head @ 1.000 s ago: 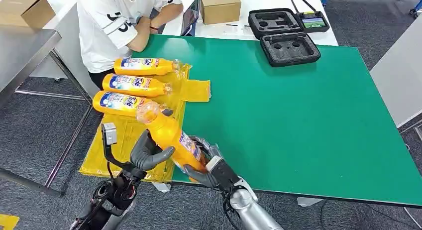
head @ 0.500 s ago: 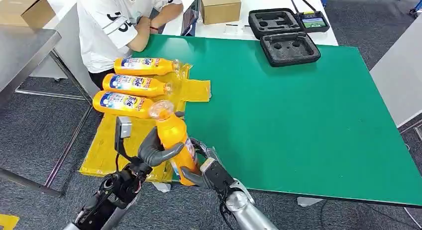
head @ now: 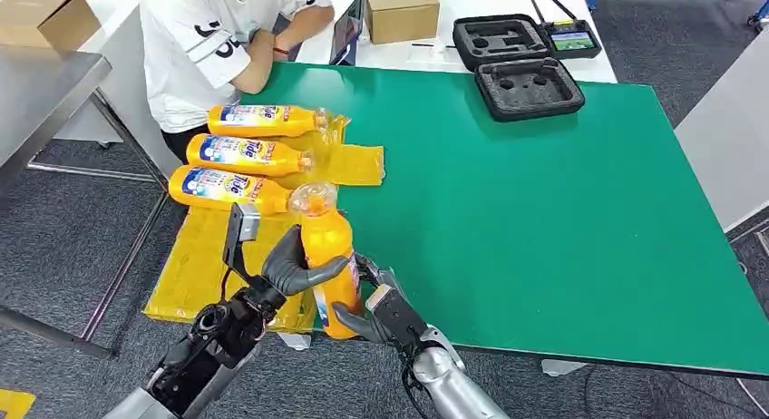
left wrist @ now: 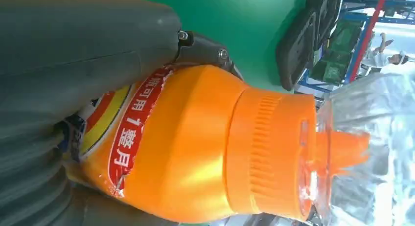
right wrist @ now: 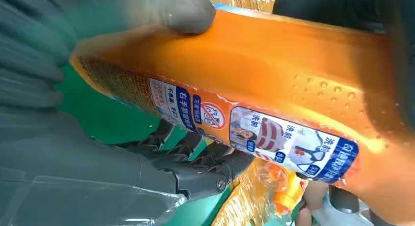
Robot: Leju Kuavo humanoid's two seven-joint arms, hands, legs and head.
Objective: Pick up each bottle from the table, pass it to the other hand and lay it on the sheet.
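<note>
1. Head view: both the left robot hand (head: 295, 267) and the right robot hand (head: 370, 312) grip one upright orange bottle (head: 327, 256) at the green table's (head: 544, 210) near edge, beside the yellow sheet (head: 204, 265) bearing three bottles (head: 238, 154).
2. Left wrist view: the thumb presses the bottle's (left wrist: 195, 147) label.
3. Right wrist view: fingers (right wrist: 195, 162) wrap the bottle's (right wrist: 274, 69) base.

Bright, even overhead light; wrist views blurred close up, soft shadows

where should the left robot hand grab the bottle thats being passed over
On the upper body just below the cap, coming from the sheet side. The bottle stands nearly upright, the right robot hand wraps its base, so the upper part is free; the left robot hand is already closing there.
</note>
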